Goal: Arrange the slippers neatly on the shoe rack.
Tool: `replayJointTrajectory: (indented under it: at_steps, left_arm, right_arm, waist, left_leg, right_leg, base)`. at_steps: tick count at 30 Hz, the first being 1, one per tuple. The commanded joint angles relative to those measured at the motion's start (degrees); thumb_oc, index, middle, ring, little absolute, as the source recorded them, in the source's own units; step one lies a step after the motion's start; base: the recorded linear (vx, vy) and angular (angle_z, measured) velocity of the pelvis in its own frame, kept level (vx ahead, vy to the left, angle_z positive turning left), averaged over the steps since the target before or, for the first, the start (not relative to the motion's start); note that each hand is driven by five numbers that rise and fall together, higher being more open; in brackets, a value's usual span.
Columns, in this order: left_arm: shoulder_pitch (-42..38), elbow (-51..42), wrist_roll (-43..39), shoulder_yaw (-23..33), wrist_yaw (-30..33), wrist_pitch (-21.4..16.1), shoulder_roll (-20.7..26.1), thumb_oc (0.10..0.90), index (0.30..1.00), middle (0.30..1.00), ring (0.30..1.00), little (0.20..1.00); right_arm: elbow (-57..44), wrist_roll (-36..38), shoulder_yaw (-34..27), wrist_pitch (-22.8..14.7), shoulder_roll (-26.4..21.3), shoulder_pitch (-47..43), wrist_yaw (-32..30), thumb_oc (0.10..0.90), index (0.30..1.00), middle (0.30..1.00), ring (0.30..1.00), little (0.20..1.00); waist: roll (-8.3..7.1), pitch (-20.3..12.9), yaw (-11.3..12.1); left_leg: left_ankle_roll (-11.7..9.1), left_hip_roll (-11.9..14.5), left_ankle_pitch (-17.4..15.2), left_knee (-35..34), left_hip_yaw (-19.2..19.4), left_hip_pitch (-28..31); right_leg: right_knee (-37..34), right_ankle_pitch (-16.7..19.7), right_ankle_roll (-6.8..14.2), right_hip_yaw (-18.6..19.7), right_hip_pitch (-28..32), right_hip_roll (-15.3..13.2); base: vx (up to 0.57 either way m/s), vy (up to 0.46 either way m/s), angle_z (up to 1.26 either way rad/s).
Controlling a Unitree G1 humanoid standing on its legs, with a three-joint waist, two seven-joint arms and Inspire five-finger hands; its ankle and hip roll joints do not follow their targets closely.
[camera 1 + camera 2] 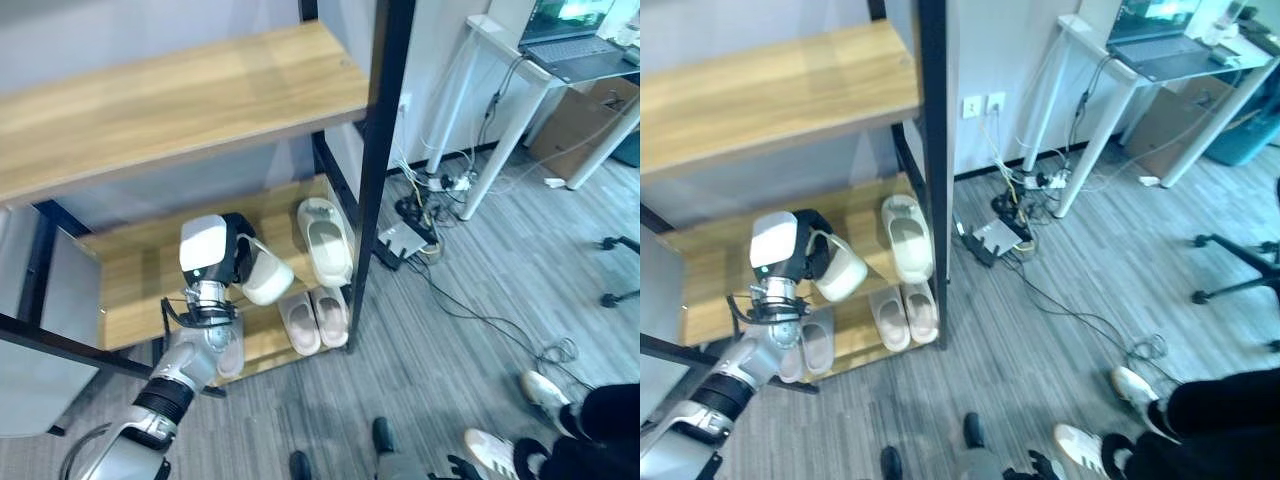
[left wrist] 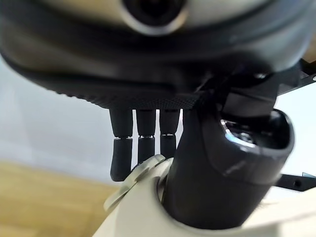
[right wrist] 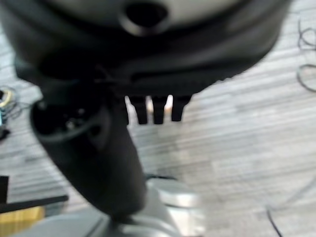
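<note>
Sideways, slipper point(image 1: 268, 278) in left hand point(image 1: 236, 262), toe toward upright.

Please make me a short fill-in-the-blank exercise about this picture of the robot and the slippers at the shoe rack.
1. The left hand holds a cream ____ over the rack's middle shelf.
2. Another cream slipper lies alone on the ____ shelf.
3. A pinkish pair sits on the ____ shelf.
4. On the white desk stands an open ____.

Missing words: slipper; middle; bottom; laptop
</note>
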Motion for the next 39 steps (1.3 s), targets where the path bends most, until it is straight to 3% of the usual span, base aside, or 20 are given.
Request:
replayJointTrajectory:
  at_steps: [1, 6, 15, 23, 30, 39]
  left_arm:
    - [-8.10, -1.41, -1.91, 2.96, 4.96, -3.84, 2.36, 0.400, 0.300, 0.300, 0.300, 0.300]
    - [-11.13, 1.73, -0.90, 0.27, 4.67, -2.93, 2.05, 0.400, 0.300, 0.300, 0.300, 0.300]
    - [-16.63, 7.39, 2.11, -5.14, 2.51, -1.28, 2.08, 0.400, 0.300, 0.300, 0.300, 0.300]
    - [-20.41, 8.64, 0.81, -6.80, 1.65, -1.88, 1.20, 0.400, 0.300, 0.300, 0.300, 0.300]
    - [-25.44, 10.89, -0.83, -8.49, 2.58, -2.02, 1.95, 0.400, 0.300, 0.300, 0.300, 0.300]
    - [-33.24, 13.97, 3.24, -13.52, 2.75, 0.43, 3.39, 0.400, 0.300, 0.300, 0.300, 0.300]
  right_arm:
    - [-0.83, 0.24, 1.22, -1.06, 0.58, -0.33, -0.95, 0.800, 0.900, 0.900, 0.900, 0.900]
    - [-0.73, 1.03, 0.90, -1.34, -0.25, -0.59, -1.71, 0.800, 0.900, 0.900, 0.900, 0.900]
    - [-0.27, 1.33, 1.58, -1.51, -0.82, -0.47, -1.73, 0.800, 0.900, 0.900, 0.900, 0.900]
    - [-0.42, 0.41, 2.30, -1.36, -1.25, -0.88, -1.80, 0.800, 0.900, 0.900, 0.900, 0.900]
    - [-0.54, 0.49, 2.71, -1.47, -2.26, -3.87, -2.53, 0.800, 0.900, 0.900, 0.900, 0.900]
    - [0.71, 1.05, 3.33, -1.64, -2.70, -5.28, -3.06, 0.800, 0.900, 0.900, 0.900, 0.900]
  waist:
    - [-1.56, -5.93, -0.58]
    - [-0.64, -6.69, -1.13]
    - [0.22, -6.33, -1.73]
    - [0.69, -5.41, -2.49]
    - [1.89, -3.59, -3.18]
    - [1.74, -2.56, -3.27]
  left_leg:
    - [-0.34, -3.24, -4.45, 0.86, 1.22, -2.73]
    - [-1.22, -2.98, -4.12, 0.40, 0.52, -4.46]
    - [-1.73, -2.57, -4.37, 0.40, 0.55, -4.40]
    - [-1.85, -2.45, -4.26, 0.40, 1.10, -5.45]
    - [-1.97, -2.45, -3.43, 0.40, 1.70, -8.62]
    - [-2.13, -2.17, -2.39, 0.40, 2.09, -12.94]
  right_leg:
    - [4.16, -8.98, 3.66, -0.28, 0.49, -0.10]
    - [0.43, -8.25, 3.66, -1.79, 1.39, 0.23]
    - [0.30, -8.99, 3.89, -1.96, 1.44, 0.53]
    - [0.30, -8.80, 4.03, -1.46, 0.15, 0.53]
    - [0.30, -7.68, 4.14, -0.51, -3.71, 0.42]
    - [0.30, -6.23, 4.35, 0.07, -8.14, 0.67]
  base:
    - [0.09, -0.063, 0.06]
    - [0.02, -0.042, 0.10]
    - [0.03, -0.010, 0.07]
    - [0.00, -0.001, -0.01]
    - [-0.03, 0.006, -0.08]
    - [0.00, 0.002, 0.00]
